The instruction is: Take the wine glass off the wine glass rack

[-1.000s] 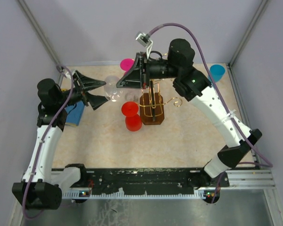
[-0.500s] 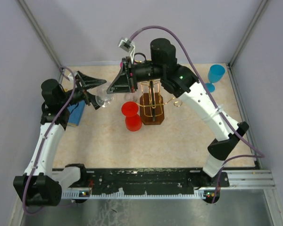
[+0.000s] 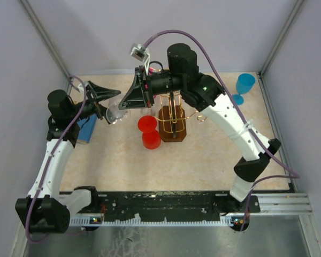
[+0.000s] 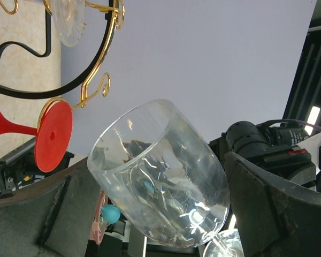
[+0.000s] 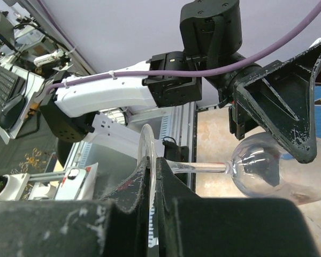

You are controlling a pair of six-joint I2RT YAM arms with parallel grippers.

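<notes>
Now the white right arm [image 3: 241,128] has swung left past the gold wire wine glass rack [image 3: 173,124] on its dark wooden base, forearm level above the bench. The right jaws are clenched on the foot of the clear wine glass [image 4: 160,176], off the rack, its bowl between the wide-open left jaws of the bent white left arm [image 3: 53,155].

Wine glass [image 4: 160,176] is clear, smooth, super glossy glass, with glare spots all over it. Wine glass rack [image 3: 174,128] is thin shiny gold wire, metal by the look, on a dark brown wooden base. Red goblet [image 3: 148,126] looks like glossy plastic. Right gripper [image 5: 151,171] jaws are matt black with chalky scuffs. Desk [image 3: 203,155] has a matt, beige, speckled stone look. Arm shells [image 3: 236,124] are smooth white plastic.
</notes>
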